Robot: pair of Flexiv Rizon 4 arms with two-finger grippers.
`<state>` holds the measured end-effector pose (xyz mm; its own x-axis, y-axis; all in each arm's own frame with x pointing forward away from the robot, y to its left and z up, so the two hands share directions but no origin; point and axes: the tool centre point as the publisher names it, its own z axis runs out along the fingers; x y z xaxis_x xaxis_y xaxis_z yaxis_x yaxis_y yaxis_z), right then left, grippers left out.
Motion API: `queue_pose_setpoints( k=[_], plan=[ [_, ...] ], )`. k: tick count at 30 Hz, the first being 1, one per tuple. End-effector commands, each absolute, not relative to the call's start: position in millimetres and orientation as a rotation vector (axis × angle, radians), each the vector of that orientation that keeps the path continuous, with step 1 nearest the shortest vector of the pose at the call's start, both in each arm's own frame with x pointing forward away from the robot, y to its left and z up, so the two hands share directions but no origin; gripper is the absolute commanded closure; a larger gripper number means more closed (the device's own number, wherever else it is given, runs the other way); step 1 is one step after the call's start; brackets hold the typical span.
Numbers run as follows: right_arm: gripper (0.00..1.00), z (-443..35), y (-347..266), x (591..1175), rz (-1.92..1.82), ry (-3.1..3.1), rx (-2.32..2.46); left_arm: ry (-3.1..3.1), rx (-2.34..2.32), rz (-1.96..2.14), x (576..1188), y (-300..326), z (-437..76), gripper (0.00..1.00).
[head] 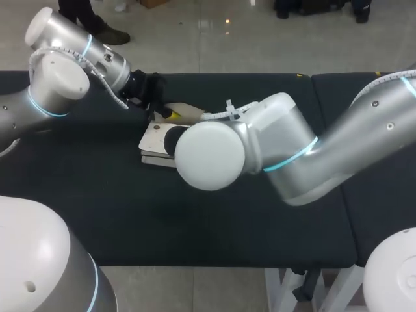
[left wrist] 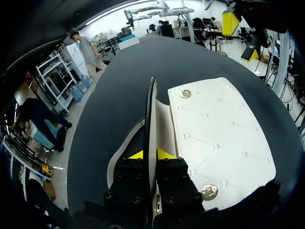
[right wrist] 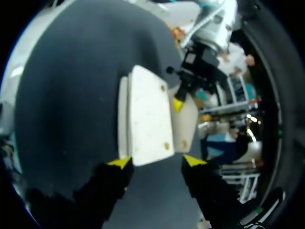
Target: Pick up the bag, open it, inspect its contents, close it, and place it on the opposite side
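Bag (left wrist: 219,138) lies flat, long axis running ahead of left pincer (left wrist: 151,154).

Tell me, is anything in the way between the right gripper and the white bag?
No, nothing visible. The right gripper hangs open just above the white bag. The left gripper pinches the flap at the bag's far side, not in between.

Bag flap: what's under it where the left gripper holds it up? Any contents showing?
Under the flap, held by the left gripper, only smooth cream lining shows. No contents are visible; the pocket's depth is hidden by the flap and gripper.
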<state>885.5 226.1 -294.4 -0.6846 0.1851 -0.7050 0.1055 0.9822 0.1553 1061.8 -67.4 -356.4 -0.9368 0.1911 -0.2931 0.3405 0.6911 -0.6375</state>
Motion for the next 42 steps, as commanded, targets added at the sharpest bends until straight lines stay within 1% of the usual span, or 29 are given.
queue_pose_setpoints(
  k=[1, 4, 15, 29, 42],
  plan=[
    [1.00, -283.5, 232.5, 896.0, 0.118, 2.408, 0.195, 2.695, 0.410, -1.065, 1060.7, -68.6, -346.4, 1.00],
    [1.00, -277.6, 231.9, 901.0, 0.176, 2.475, 0.195, 2.702, 0.387, -1.040, 1058.2, -69.6, -334.6, 1.00],
    [1.00, -264.1, 230.7, 915.6, 0.183, 2.604, 0.178, 2.738, 0.384, -0.941, 1046.8, -76.1, -298.4, 1.00],
    [1.00, -264.1, 230.7, 915.6, 0.183, 2.604, 0.178, 2.739, 0.368, -0.945, 1049.9, -80.7, -299.4, 1.00],
    [1.00, -235.3, 209.2, 945.8, 0.180, 2.571, 0.202, 2.740, 0.392, -0.982, 1058.2, -87.2, -254.1, 1.00]
  ],
)
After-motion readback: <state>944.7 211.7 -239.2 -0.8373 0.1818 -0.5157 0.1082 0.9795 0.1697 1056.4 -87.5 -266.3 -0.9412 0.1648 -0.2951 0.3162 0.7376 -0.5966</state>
